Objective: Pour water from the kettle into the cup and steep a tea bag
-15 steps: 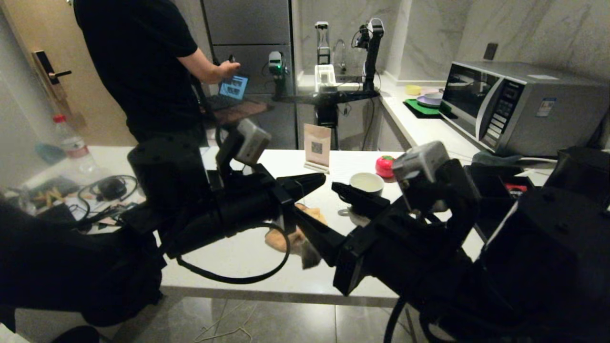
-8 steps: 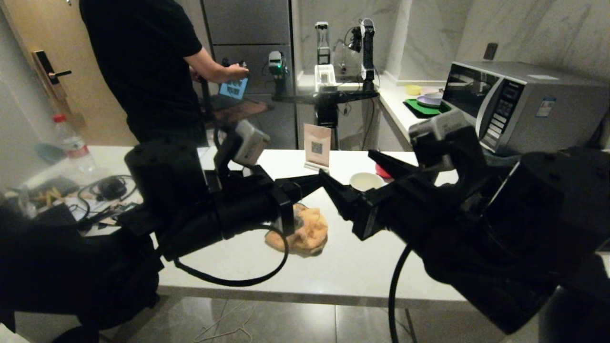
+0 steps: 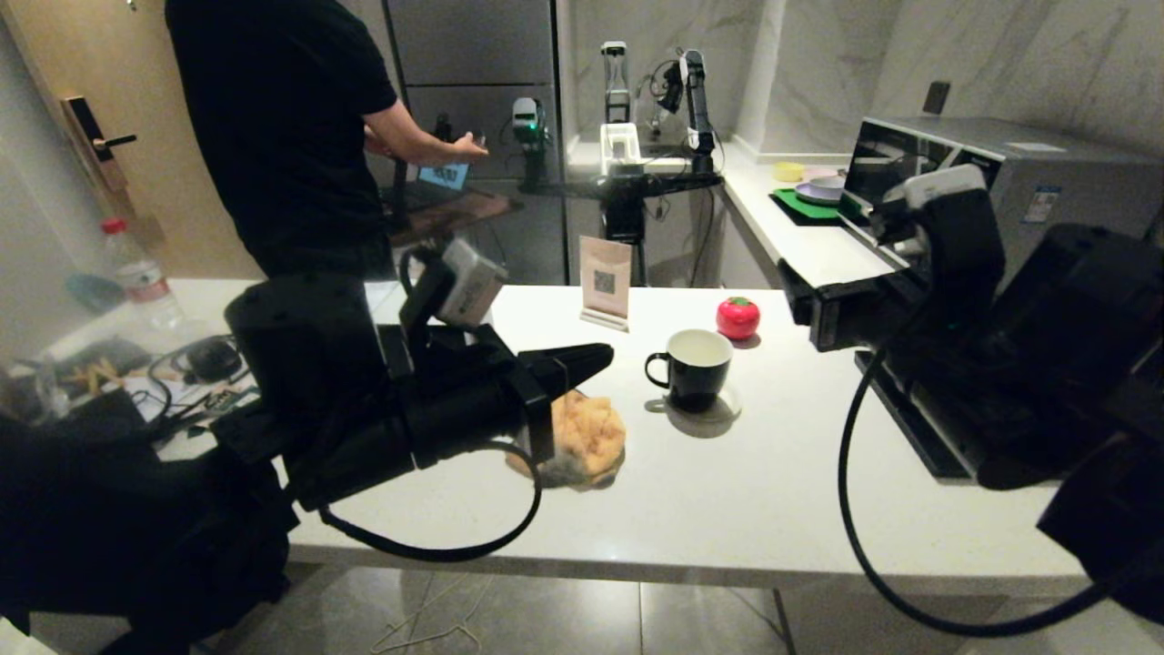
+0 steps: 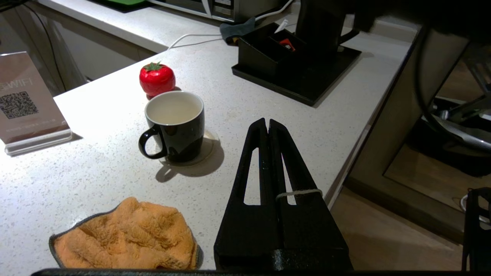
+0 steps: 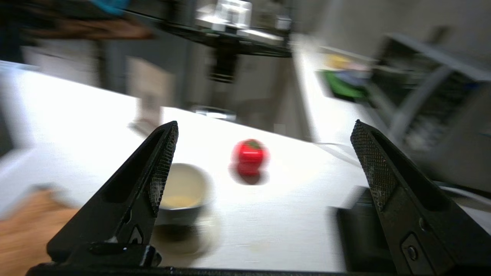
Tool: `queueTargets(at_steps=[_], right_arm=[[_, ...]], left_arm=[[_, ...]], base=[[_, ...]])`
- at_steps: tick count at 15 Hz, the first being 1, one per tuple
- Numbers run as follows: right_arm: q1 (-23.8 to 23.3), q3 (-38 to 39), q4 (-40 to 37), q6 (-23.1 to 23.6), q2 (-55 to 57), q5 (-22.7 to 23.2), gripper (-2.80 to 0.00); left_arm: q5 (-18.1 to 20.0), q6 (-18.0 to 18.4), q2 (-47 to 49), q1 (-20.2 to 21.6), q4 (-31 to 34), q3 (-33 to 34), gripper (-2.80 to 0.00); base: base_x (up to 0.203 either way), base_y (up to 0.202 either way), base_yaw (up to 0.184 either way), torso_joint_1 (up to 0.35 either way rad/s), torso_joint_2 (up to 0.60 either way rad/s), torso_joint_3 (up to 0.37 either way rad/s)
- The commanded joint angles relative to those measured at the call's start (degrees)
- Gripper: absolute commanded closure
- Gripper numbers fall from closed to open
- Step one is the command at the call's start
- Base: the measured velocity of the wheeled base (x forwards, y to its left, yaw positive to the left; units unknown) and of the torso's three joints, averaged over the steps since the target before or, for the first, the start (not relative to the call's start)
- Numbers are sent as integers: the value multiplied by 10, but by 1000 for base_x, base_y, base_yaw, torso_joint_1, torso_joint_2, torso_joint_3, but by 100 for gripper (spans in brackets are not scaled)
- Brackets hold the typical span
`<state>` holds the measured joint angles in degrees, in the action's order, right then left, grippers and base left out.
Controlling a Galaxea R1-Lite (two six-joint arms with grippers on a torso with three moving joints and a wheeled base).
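Cup (image 3: 696, 366) stands upright on a round coaster at worktop (image 3: 727, 509) centre, handle pointing 9 o'clock in the head view, white inside showing and pale liquid at the bottom, though the fill level is hard to judge. A tea bag hangs over the cloth. Red tomato-shaped object (image 3: 737, 317) sits just beyond the cup at 1 o'clock. Orange cloth (image 3: 582, 437) lies at the cup's 8 o'clock, likely there for spills.

Left gripper (image 4: 267, 124) has fingers pressed closed on the tea bag's string, hovering above the cloth with tips aimed toward the cup, probably parked clear of the pour path.

Right gripper (image 5: 264, 161) has fingers spread wide and empty; in the head view it sits at the cup's 2 o'clock, near the black compartment box (image 4: 276, 50).

Kettle (image 4: 320, 23) stands just behind that box, mostly cropped. Spread fingers look like preparation to take its handle.
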<state>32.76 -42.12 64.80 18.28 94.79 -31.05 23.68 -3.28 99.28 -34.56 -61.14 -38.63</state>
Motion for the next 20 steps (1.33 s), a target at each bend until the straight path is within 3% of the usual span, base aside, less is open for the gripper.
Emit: queueTargets(at_steps=[1,3,4,8,13,16,18,20], right_arm=[[-40,2,6,13,-12,-3,-280],[-63,3,9,20,-26,-3,-277],[-72,1,7,24,-39,-2,0],[-135,-1,4,56,-67,-1,0],[-264,14,2,77,-109,10,0],[-350,51,3,66,-131,69,0],[-394,81,3,27,-148,126,0],[-403,122,2,-8,-185,164,0]], left_arm=[[1,-1,-1,-1,-4,2,0],[2,-1,-2,0,-4,2,0],[1,-1,-5,0,-4,4,0],[2,-1,-14,-1,-4,12,0],[2,1,-22,-1,-4,17,0],[2,1,-32,-1,-4,29,0],[1,0,-37,0,-4,29,0],[0,0,-43,0,-3,32,0]], base=[[0,0,0,0,0,0],[0,0,0,0,0,0],[0,0,0,0,0,0],[0,0,0,0,0,0],[0,0,0,0,0,0],[0,0,0,0,0,0],[0,0,0,0,0,0],[0,0,0,0,0,0]])
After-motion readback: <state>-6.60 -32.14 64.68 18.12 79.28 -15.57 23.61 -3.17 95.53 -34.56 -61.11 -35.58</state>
